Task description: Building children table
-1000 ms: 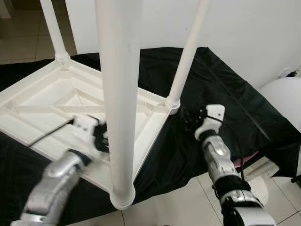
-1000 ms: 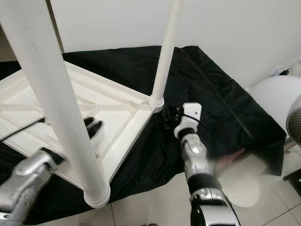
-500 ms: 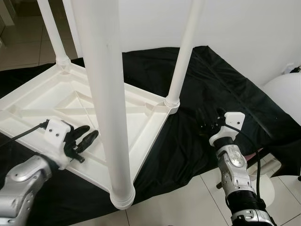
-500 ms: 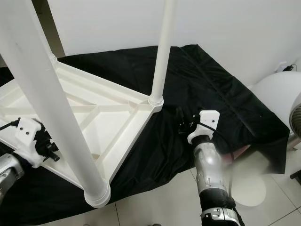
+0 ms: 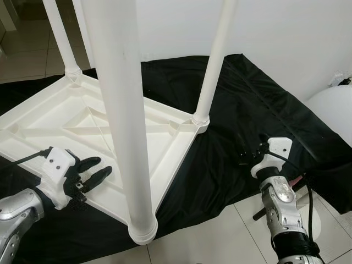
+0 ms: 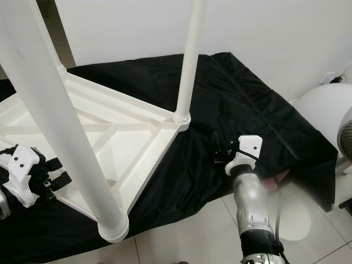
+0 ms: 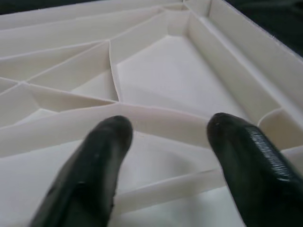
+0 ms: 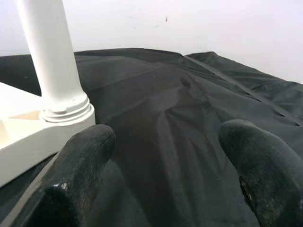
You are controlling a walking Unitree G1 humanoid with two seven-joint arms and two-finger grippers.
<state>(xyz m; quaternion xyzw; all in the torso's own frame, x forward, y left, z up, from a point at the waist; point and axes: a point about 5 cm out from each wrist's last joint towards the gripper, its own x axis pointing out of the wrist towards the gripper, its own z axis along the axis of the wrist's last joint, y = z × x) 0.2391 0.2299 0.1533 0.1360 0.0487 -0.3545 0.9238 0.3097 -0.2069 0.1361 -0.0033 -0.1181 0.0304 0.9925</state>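
Table (image 5: 82, 118) upturned, left hand (image 5: 91, 170) spread wide, empty, above its underside

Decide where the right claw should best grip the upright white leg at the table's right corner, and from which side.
Probably low on the leg, just above its socket collar. The shaft is a round, upright tube, so open fingers can straddle it level. The right claw should come from the black cloth side, already facing it.

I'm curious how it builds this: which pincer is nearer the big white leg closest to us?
Left. The left pincer hovers open over the upturned tabletop just beside that near leg; the right pincer sits farther off, over the black cloth.
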